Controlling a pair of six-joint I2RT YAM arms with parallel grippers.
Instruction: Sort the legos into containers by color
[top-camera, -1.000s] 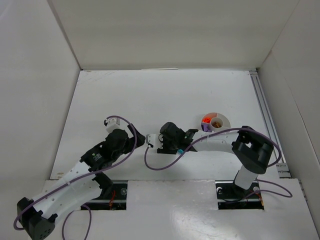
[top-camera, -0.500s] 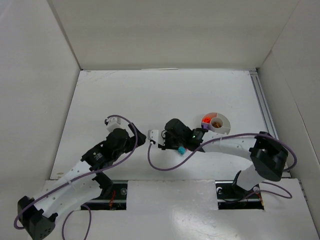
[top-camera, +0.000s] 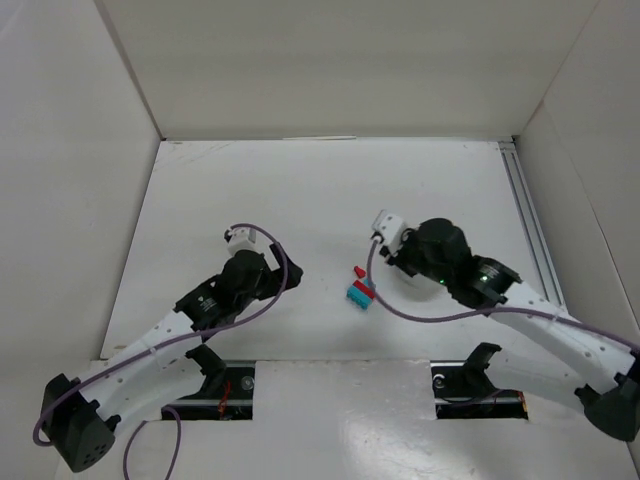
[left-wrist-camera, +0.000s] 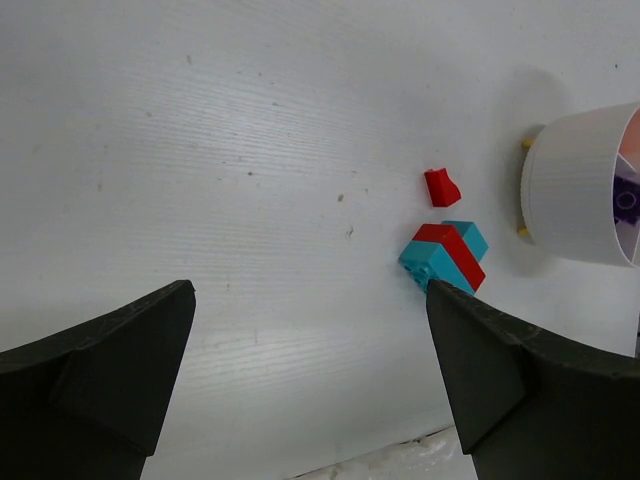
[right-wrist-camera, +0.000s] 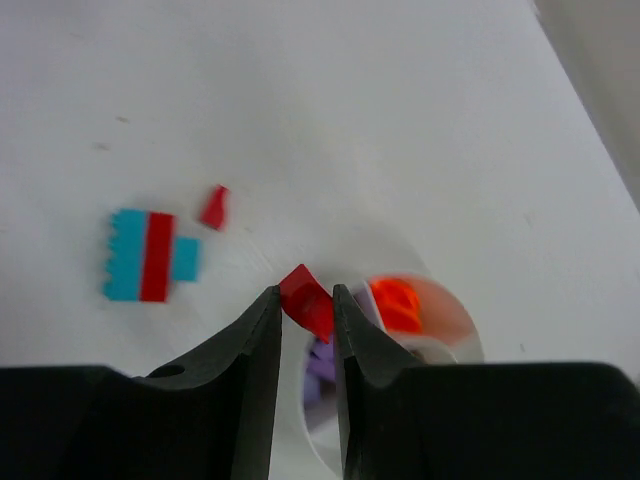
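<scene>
One piece is airborne! Top view: the right arm has swung off the mid-desk pile, where it was working half a sec ago, and back to its own side. Its wrist now sits over the spot where the round white divided plastic bowl showed before, so the bowl is mostly hidden here. Left on the white desk (top-camera: 300, 190) are a teal-and-red stack of lego bricks (top-camera: 360, 292) and a loose small red lego chip (top-camera: 358, 271) just beside it. The left arm has edged forward a touch.

Left wrist view: the left pincer (left-wrist-camera: 310, 290) gapes wide w/ nothing in it and hovers short of the stack and chip. The bowl's wall (left-wrist-camera: 570, 190) stands just beyond them, near but not touching.

Right wrist view, a bit blurry: the right pincer (right-wrist-camera: 306, 292) is clamped on a tiny red lego wedge (right-wrist-camera: 307, 303), held above the bowl rim (right-wrist-camera: 455, 325). Orange bits show in one compartment, purple in another below the fingers. Can't tell which compartment the wedge hangs over.

So the pick is done and the carry is nearly done; the drop is prob. next. The chip and the stack are still to sort, and the stack mixes two colours, so it prob. needs pulling apart first.
</scene>
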